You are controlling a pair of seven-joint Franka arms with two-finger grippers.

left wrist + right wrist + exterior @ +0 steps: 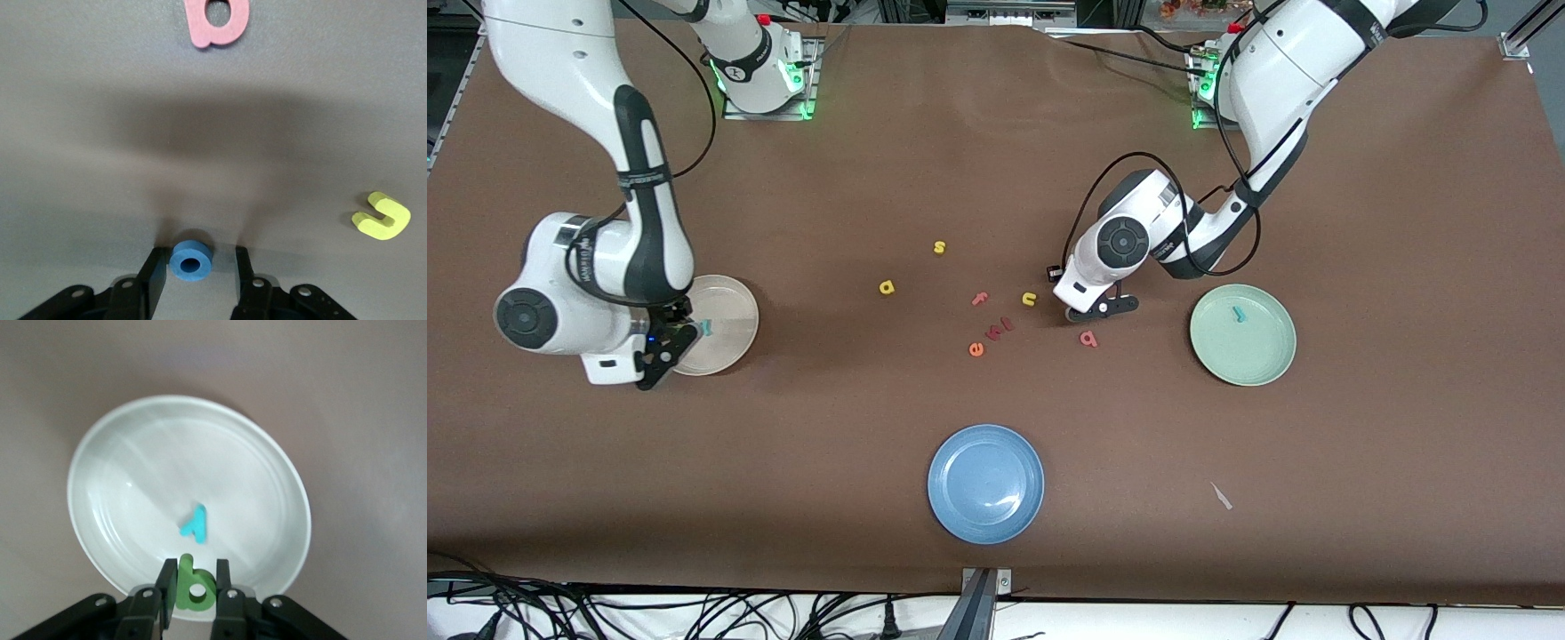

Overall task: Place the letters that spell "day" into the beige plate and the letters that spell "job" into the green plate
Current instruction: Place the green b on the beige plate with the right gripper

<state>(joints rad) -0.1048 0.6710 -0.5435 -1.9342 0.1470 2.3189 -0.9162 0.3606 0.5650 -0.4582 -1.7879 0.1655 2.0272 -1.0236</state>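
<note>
Left gripper [193, 270] fingers spread around blue o [191, 260]; right gripper [195, 587] fingers pinch green d [193, 591] over beige plate [120, 480].

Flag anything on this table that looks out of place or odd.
One thing stands out: a small pale scrap lies on the brown table cover, nearer the front camera than the green plate. It is neither a foam letter nor a plate, and looks like stray debris, perhaps paper or tape. Everything else looks orderly.
</note>
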